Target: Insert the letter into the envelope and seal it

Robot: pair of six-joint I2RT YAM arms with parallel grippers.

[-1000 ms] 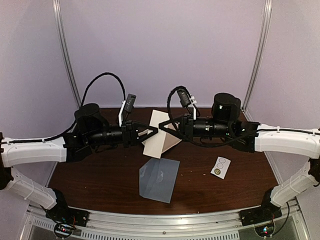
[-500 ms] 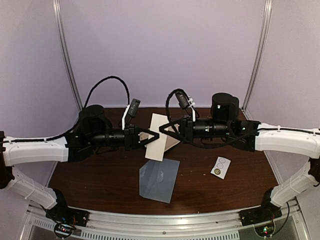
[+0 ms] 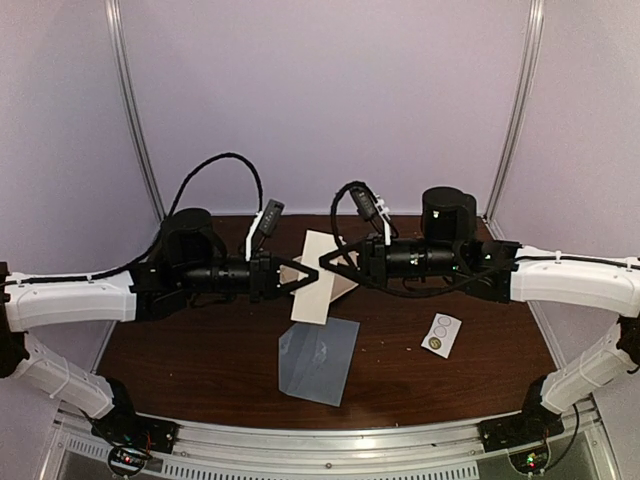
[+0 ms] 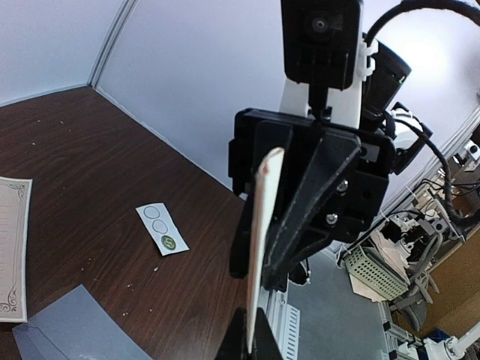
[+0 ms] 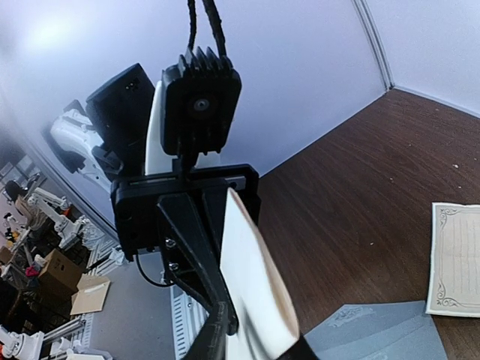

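A folded cream letter point(image 3: 313, 293) hangs edge-on above the table between my two grippers, which meet tip to tip. My left gripper point(image 3: 313, 271) is shut on its left edge; in the left wrist view the letter point(image 4: 262, 225) rises straight out of my own fingertips. From the opposite side, my right gripper point(image 3: 323, 262) is opening to let go of the letter point(image 5: 255, 292). The grey-blue envelope point(image 3: 318, 360) lies flat on the table below and in front of both grippers, also seen as the envelope point(image 4: 67, 334) and the envelope point(image 5: 375, 330) in the wrist views.
A small white sticker strip point(image 3: 440, 334) with circles lies right of the envelope, also in view as the strip point(image 4: 161, 229). A flat cream sheet with an ornate border point(image 5: 454, 259) lies on the brown table point(image 3: 200, 350) behind the envelope. Purple walls enclose the back and sides.
My left gripper has closed on the letter's edge. The letter has moved slightly toward the front, and both grippers have shifted slightly.
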